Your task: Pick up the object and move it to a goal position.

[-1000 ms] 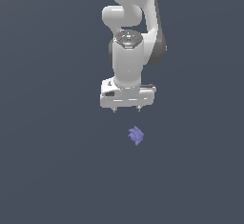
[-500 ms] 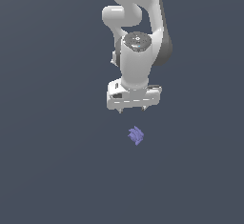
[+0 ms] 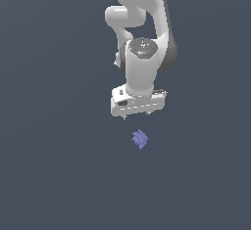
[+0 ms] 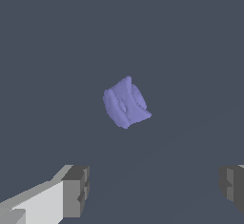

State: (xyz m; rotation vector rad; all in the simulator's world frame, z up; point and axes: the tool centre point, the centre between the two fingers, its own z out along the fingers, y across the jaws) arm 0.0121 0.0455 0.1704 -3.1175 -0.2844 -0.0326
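The object [image 3: 140, 139] is a small periwinkle-purple faceted lump lying on the dark grey floor. In the wrist view the object [image 4: 125, 102] sits near the middle of the picture, beyond the two fingertips. My white gripper [image 3: 137, 118] hangs just above and slightly behind it in the exterior view, apart from it. The gripper [image 4: 152, 189] is open, its grey fingertips [image 4: 76, 190] spread wide with nothing between them.
The white arm [image 3: 142, 33] rises behind the gripper. A plain dark grey floor [image 3: 59, 175] surrounds the lump on all sides.
The gripper has come down and shifted slightly toward the lump, with the wrist turning a little. The lump has not moved.
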